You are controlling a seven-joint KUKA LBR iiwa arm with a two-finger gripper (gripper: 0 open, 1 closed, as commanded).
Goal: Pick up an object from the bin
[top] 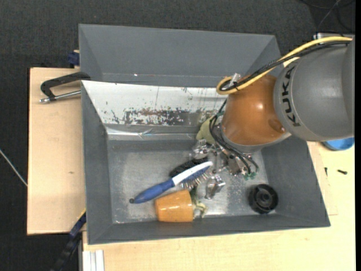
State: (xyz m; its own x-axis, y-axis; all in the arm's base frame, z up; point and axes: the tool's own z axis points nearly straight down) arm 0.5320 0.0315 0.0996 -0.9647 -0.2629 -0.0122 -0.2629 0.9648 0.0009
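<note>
Grey metal bin point(96, 168) seen from above, with the arm entering from the right. The hand point(210, 175) hangs low over the middle of the bin floor, under the arm's orange wrist cover point(248, 117). Whether the hand is apart or together cannot be told, since its metal parts merge with what lies beneath.

The nearest thing is a blue-handled brush with a white head point(163, 188). Its long axis runs on a slant: the white head lies directly at the hand, and the blue handle leads away to the lower left, towards the bin's near wall. A stubby orange cup-shaped thing point(174, 209) lies on its side against the handle's near flank, touching or almost touching it. A black round ribbed thing point(263, 199) sits apart, to the lower right of the hand.

Judgement: a grasp would close across the brush's slanted axis at the head end. The orange thing crowds the handle end.
</note>
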